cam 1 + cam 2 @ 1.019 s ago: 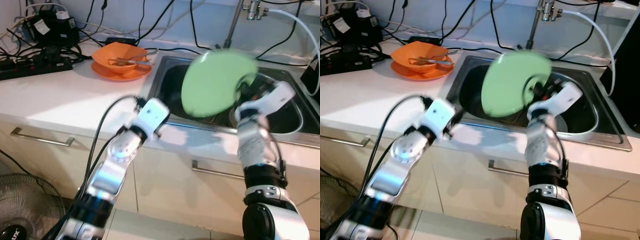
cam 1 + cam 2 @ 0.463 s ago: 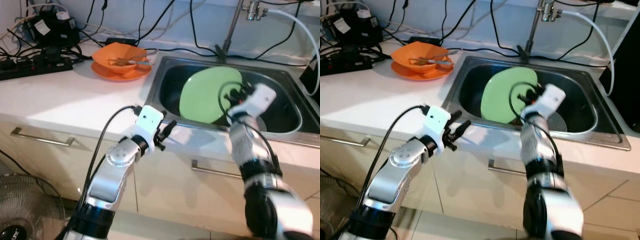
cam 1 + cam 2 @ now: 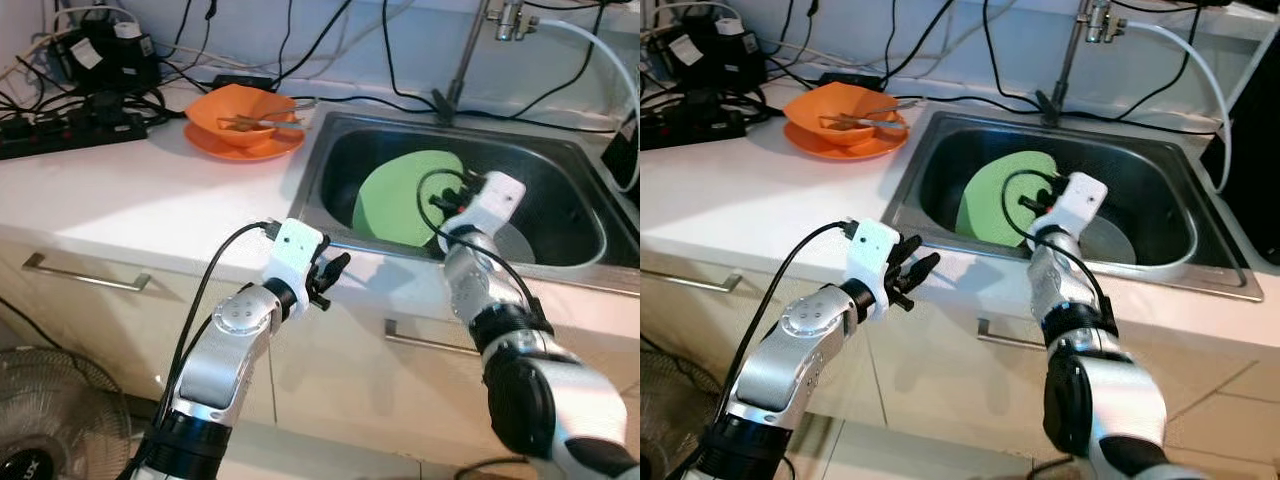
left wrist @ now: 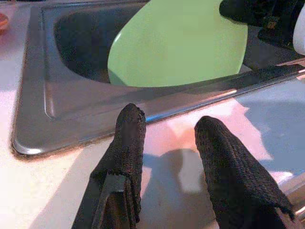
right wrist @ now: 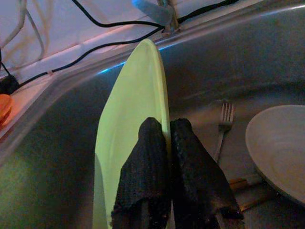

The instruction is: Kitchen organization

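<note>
Where the white countertop [image 3: 150, 200] meets the cabinet fronts, the left gripper [image 3: 325, 283] hovers over the counter's front edge just short of the sink [image 3: 330, 160], its two black fingers [image 4: 126, 148] spread apart and holding nothing. Below it, a cabinet drawer handle [image 3: 85, 279] shows on the left, and part of a fan [image 3: 45, 410] on the floor is cut off at the lower corner.

Past the sink's near rim, the right gripper [image 5: 167, 138] reaches down into the basin and pinches the edge of the green plate [image 3: 400, 200], one finger on each face. That plate stands tilted on its rim inside the sink, leaning toward the left wall; its lower edge is hidden behind the sink's front lip, and the right wrist covers part of its right side.

On the sink floor beside the plate lie a fork [image 5: 223, 125] and a pale round dish [image 5: 276, 148], the dish cut off by the frame. Something wooden lies under the dish, too dim to identify.

Farther back on the counter sits an orange bowl [image 3: 240, 112] on an orange plate [image 3: 240, 147], with utensils across the bowl that are hard to make out. Behind the basin rises the faucet [image 3: 465, 60], its top cut off, and black cables [image 3: 90, 105] and power strips crowd the far left corner.
</note>
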Controlling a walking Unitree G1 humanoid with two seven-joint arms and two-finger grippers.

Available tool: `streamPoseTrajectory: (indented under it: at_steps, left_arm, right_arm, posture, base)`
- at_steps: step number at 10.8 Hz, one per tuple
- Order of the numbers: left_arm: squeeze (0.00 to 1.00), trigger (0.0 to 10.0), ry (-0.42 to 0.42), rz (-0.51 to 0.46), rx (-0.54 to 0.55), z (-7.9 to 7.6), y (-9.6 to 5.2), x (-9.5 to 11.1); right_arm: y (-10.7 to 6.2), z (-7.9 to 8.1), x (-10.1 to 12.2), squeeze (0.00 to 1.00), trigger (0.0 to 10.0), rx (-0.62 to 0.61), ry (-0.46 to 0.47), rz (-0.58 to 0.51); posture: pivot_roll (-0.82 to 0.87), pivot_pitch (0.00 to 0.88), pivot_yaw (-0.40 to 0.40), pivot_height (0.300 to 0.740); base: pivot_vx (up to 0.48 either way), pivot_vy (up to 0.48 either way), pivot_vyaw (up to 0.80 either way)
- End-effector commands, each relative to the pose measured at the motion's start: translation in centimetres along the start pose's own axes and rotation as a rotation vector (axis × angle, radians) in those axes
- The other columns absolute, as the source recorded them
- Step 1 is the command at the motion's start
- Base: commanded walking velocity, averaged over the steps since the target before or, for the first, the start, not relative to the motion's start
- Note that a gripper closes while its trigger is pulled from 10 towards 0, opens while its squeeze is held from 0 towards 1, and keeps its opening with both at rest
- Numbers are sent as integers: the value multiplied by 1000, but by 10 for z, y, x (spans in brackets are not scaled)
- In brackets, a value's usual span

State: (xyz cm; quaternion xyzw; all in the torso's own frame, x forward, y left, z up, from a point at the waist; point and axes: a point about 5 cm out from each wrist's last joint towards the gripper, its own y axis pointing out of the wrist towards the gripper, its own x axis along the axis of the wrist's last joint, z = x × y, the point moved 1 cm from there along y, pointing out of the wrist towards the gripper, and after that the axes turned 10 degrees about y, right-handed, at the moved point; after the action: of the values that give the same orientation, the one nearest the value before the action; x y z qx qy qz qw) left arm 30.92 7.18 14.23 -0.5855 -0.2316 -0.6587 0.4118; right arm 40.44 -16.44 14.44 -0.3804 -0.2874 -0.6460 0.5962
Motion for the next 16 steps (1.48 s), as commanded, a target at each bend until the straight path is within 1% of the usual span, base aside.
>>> streamPoseTrajectory:
  at_steps: [1,3,4,5,6,7,8,9,12,13,14,15,16]
  left_arm:
    - [0,10000,-8,-7,0,-1,-2,2]
    - [0,10000,-8,-7,0,-1,-2,2]
    - [0,10000,-6,-3,5,-1,-1,4]
    - [0,10000,0,-2,4,-1,-1,5]
    - [0,10000,1,-1,3,-2,-1,5]
    - [0,10000,2,0,3,-2,-1,5]
    - [0,10000,1,3,4,-1,-1,4]
    - [0,10000,1,3,5,-1,-1,4]
    - [0,10000,-6,2,4,-1,-1,4]
    - [0,10000,0,-3,10,0,-1,5]
    - [0,10000,41,-62,82,8,-1,10]
    - [0,10000,45,-100,142,15,-2,13]
    - [0,10000,79,-166,250,29,-4,18]
  right_arm:
    - [3,9,9,0,10000,24,-14,-24]
    - [3,9,9,0,10000,24,-14,-24]
    - [3,10,1,0,10000,10,-6,12]
    - [3,11,-2,0,10000,3,1,27]
    - [3,14,-2,765,10000,15,-2,33]
    - [3,15,-2,973,10000,20,-3,33]
    - [3,16,-3,824,10000,23,-12,35]
    - [3,16,-4,0,10000,23,-15,39]
    - [3,16,-3,0,10000,25,-18,35]
    - [3,19,-2,0,10000,41,-30,26]
    - [1,32,-1,0,10000,124,-102,-23]
    - [-1,39,-1,0,10000,172,-131,-50]
    - [-7,49,-1,0,10000,260,-153,-111]
  posture:
    - [255,7,-50,740]
    - [255,7,-50,740]
    - [262,10,-47,740]
    - [261,11,-47,740]
    - [261,12,-47,740]
    - [262,13,-47,740]
    - [263,12,-47,740]
    - [263,12,-47,740]
    - [261,11,-47,740]
    - [261,11,-47,740]
    - [258,13,-46,740]
    - [255,12,-45,740]
    - [247,9,-45,740]
  base:
    - [0,0,0]
    - [0,0,0]
    - [0,0,0]
    - [0,0,0]
    - [0,0,0]
    - [0,0,0]
    - [0,0,0]
    - [0,0,0]
    - [0,0,0]
    - [0,0,0]
    - [0,0,0]
    - [0,0,0]
    - [0,0,0]
